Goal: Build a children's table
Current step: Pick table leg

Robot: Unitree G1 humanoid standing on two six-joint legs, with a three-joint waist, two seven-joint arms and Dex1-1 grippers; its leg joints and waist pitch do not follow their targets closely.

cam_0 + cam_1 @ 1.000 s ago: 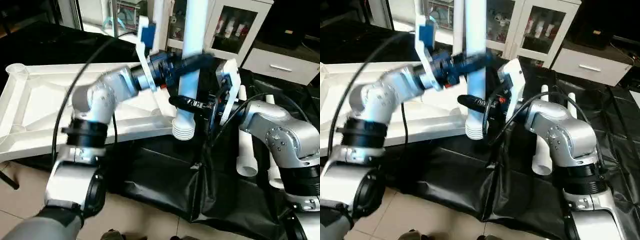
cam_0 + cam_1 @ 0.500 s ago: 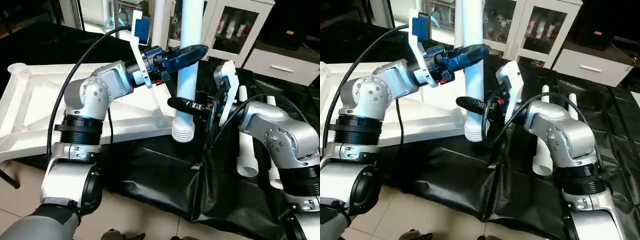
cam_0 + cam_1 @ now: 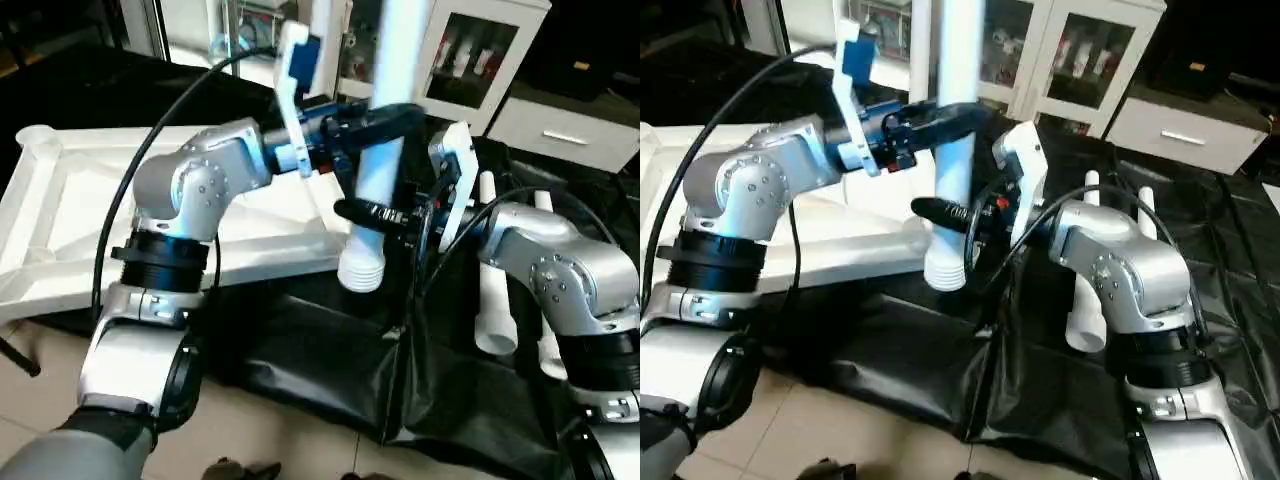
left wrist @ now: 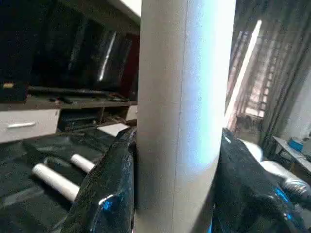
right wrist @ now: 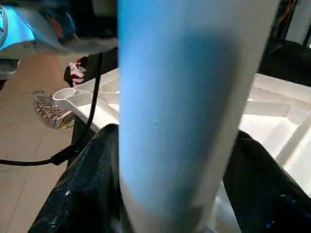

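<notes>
Black-draped work table (image 3: pixel 330 370) underneath: left gripper (image 3: pixel 385 118) clamps upright leg (image 3: pixel 385 150) high, right gripper (image 3: pixel 375 212) straddling it lower, grip apparently loosened, ribbed end beside tabletop (image 3: pixel 60 215), likely for socketing.

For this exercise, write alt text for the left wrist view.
A white table leg stands upright between the left gripper's two black fingers. Behind, two more white legs lie on black cloth.
</notes>
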